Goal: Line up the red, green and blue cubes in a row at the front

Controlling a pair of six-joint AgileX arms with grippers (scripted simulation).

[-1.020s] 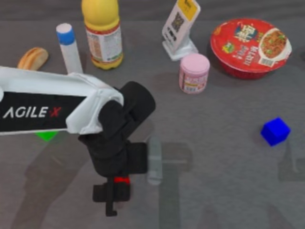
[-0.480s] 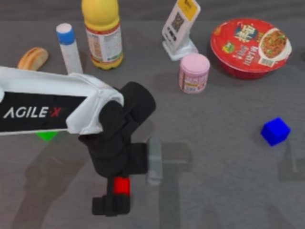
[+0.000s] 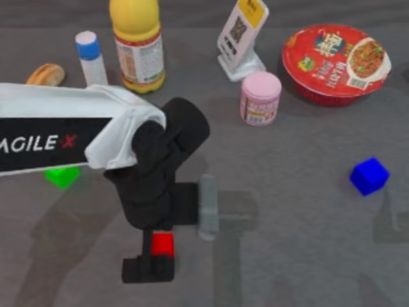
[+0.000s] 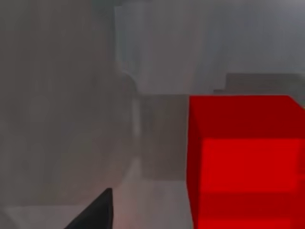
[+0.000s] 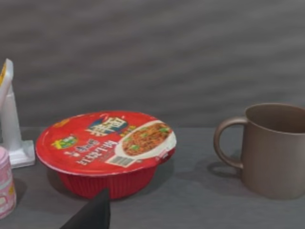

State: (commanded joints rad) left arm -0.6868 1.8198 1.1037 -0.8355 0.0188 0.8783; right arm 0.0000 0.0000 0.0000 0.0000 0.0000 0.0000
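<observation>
The red cube [image 3: 162, 244] rests on the table near the front, left of centre. My left gripper [image 3: 149, 268] hangs over it, open. In the left wrist view the red cube [image 4: 245, 162] fills one side, and a gap of bare table separates it from the one dark fingertip [image 4: 97, 212] that shows. The green cube [image 3: 62, 176] lies at the left, half hidden under my left arm. The blue cube [image 3: 369, 176] sits alone at the right. My right gripper [image 5: 152, 224] is outside the top view, parked facing the noodle bowl, with one fingertip [image 5: 95, 212] showing.
Along the back stand a bread roll [image 3: 45, 75], a white bottle with a blue cap [image 3: 89, 57], a yellow bottle [image 3: 135, 45], a QR-code stand [image 3: 241, 38], a pink cup [image 3: 261, 97] and a red noodle bowl [image 3: 337, 61]. A brown mug [image 5: 274, 148] stands beside the bowl.
My left arm has shifted slightly over the red cube, uncovering a bit more of it. The cube stays at the front. More of the green cube shows.
</observation>
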